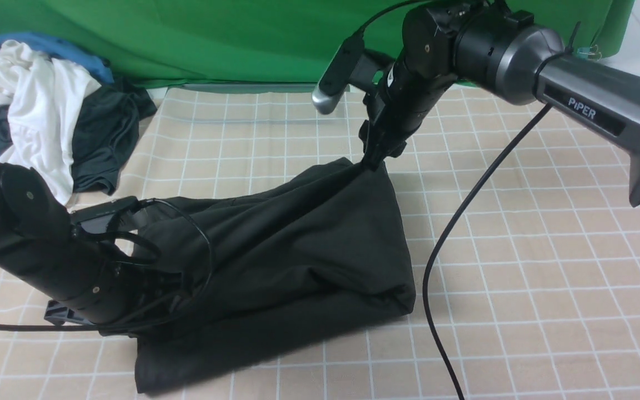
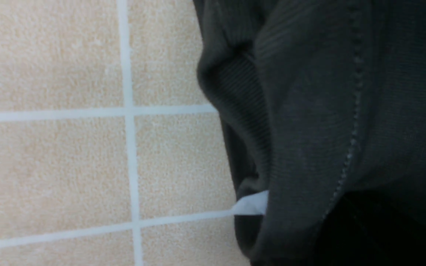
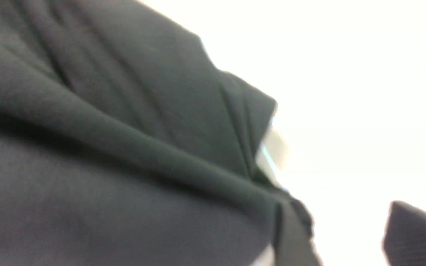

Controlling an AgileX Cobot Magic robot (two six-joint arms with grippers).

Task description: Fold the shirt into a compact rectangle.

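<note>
Two grippers at the black shirt (image 1: 298, 250)
Closed left gripper (image 1: 167, 289) grips its edge; right gripper (image 1: 373, 160), jaws parted, touches its raised corner; beige checked cloth (image 1: 520, 250), green backdrop (image 1: 214, 39).

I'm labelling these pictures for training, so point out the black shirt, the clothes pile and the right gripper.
black shirt (image 1: 298, 250): front view, middle of its cloth.
clothes pile (image 1: 36, 111): front view, its white top layer.
right gripper (image 1: 373, 160): front view, fingertips at the shirt's raised far corner.
</note>
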